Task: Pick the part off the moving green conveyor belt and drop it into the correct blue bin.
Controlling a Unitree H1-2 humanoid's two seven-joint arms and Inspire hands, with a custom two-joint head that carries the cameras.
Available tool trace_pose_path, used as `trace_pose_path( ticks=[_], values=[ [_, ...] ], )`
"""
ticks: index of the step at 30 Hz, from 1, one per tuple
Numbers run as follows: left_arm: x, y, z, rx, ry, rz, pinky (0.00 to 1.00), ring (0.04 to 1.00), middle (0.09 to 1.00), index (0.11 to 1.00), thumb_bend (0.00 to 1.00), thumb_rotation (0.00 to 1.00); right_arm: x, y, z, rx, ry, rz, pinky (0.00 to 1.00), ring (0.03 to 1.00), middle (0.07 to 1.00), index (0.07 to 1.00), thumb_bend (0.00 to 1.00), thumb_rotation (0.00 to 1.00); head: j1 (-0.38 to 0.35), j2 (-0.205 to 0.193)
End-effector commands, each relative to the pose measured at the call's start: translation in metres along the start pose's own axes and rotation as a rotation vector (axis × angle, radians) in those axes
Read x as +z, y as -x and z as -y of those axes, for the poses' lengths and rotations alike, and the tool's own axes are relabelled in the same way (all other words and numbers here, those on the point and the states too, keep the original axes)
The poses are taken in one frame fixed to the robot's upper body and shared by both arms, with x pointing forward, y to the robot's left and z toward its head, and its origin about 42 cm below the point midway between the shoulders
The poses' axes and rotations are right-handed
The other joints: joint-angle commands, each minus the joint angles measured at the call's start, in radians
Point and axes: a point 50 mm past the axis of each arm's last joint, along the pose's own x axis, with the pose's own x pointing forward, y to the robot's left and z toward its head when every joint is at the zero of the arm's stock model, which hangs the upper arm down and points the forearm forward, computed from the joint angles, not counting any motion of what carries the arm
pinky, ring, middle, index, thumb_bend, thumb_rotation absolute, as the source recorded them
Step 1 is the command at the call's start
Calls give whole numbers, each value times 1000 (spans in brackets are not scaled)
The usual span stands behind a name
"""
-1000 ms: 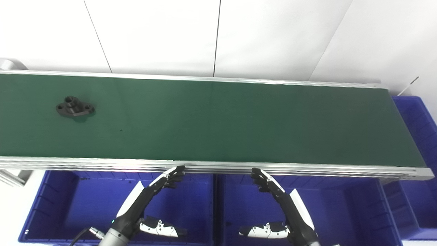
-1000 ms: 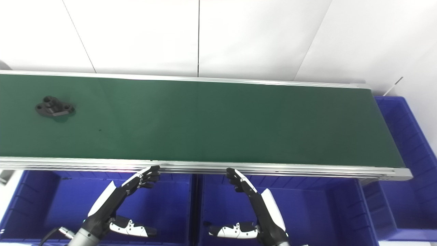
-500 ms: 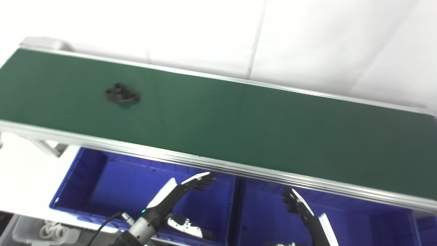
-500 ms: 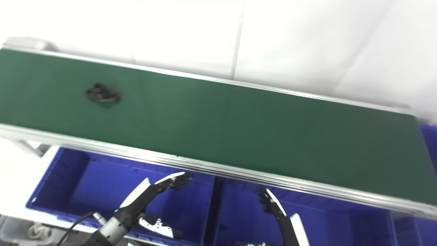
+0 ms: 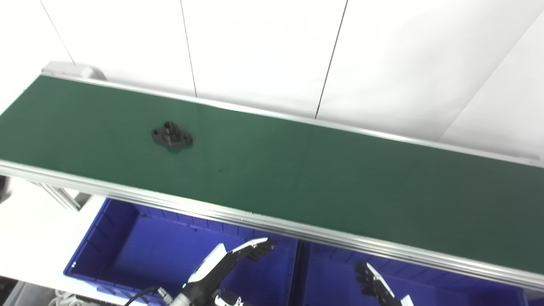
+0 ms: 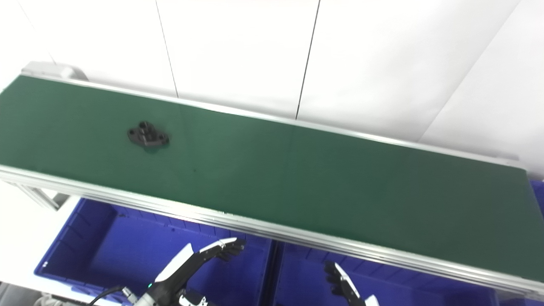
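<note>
Black flanged metal part (image 5: 172, 136) on the green conveyor belt (image 5: 297, 170) — up-left of my left robot hand (image 5: 244, 253), the nearer one. Both hands empty, fingers spread — right robot hand (image 5: 374, 287) low.

Looks like a factory-style sorting cell or robotics test lab; long green conveyor belt (image 5: 297, 178) in a silver aluminium frame (image 5: 272, 223) running just beyond and above the left hand (image 5: 231, 263); deep blue plastic bins (image 5: 140, 250) set side by side directly beneath both hands, tucked under the belt's near rail; plain white wall panels (image 5: 255, 51) with thin dark seams well beyond the belt; bare and industrial, nothing domestic.
</note>
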Motion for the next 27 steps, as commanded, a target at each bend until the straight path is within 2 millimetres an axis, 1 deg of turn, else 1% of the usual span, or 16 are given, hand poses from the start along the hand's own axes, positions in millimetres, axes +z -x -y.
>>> trace_pose_path(
  ticks=[1, 5, 6, 7, 8, 9, 10, 11, 12, 20, 22, 23, 25, 27],
  values=[
    [5, -4, -5, 20, -7, 54, 717, 787, 827, 835, 888, 313, 6, -4, 1, -24, -6, 83, 764, 832, 871, 899, 928, 270, -13, -24],
    [1, -4, -4, 25, -8, 42, 705, 779, 820, 826, 894, 310, 3, -6, -2, -27, -5, 79, 745, 827, 869, 891, 938, 268, -29, -57],
    [0, -4, -4, 25, -3, 38, 702, 777, 816, 824, 896, 294, 2, -6, -3, -30, -2, 76, 737, 821, 860, 885, 940, 269, -29, -57],
    [-2, -4, -3, 23, -3, 33, 700, 776, 814, 823, 896, 286, 2, -7, -4, -29, -1, 77, 733, 817, 856, 881, 941, 270, -34, -70],
    [-3, -5, -3, 22, -5, 31, 696, 772, 811, 821, 896, 288, 1, -7, -4, -29, -1, 78, 721, 810, 851, 880, 934, 263, -34, -70],
    [-4, -5, -3, 21, -9, 30, 695, 771, 810, 820, 896, 288, 0, -8, -5, -27, 1, 77, 717, 807, 849, 879, 931, 260, -38, -81],
    [-4, -5, -3, 21, -12, 29, 694, 771, 809, 820, 896, 293, 0, -8, -5, -26, -1, 78, 721, 811, 849, 879, 930, 263, -38, -81],
    [-5, -5, -3, 21, -12, 27, 694, 771, 809, 819, 895, 294, -1, -9, -6, -26, -5, 75, 727, 814, 850, 879, 928, 259, -43, -93],
    [-6, -5, -3, 22, -13, 24, 693, 770, 809, 819, 892, 292, -2, -9, -6, -26, -5, 74, 705, 802, 845, 877, 932, 260, -45, -101],
    [-11, -8, -1, 29, -12, 13, 678, 760, 797, 807, 905, 304, -8, -14, -7, -29, -11, 78, 639, 753, 818, 862, 934, 274, -61, -109],
    [-11, -9, 0, 29, -17, 16, 671, 759, 797, 804, 900, 292, -9, -15, -7, -34, -15, 88, 663, 771, 823, 863, 934, 285, -62, -111],
    [-11, -10, 0, 31, -24, 19, 671, 760, 799, 805, 894, 288, -10, -15, -6, -35, -17, 91, 672, 778, 826, 864, 935, 281, -64, -105],
    [-12, -11, 0, 34, -29, 21, 665, 754, 797, 804, 894, 296, -10, -15, -5, -43, -12, 94, 691, 795, 841, 878, 929, 287, -65, -106],
    [-12, -13, 1, 36, -26, 20, 663, 752, 796, 804, 895, 295, -10, -15, -5, -57, -13, 96, 694, 798, 844, 880, 928, 288, -66, -102]
  ],
)
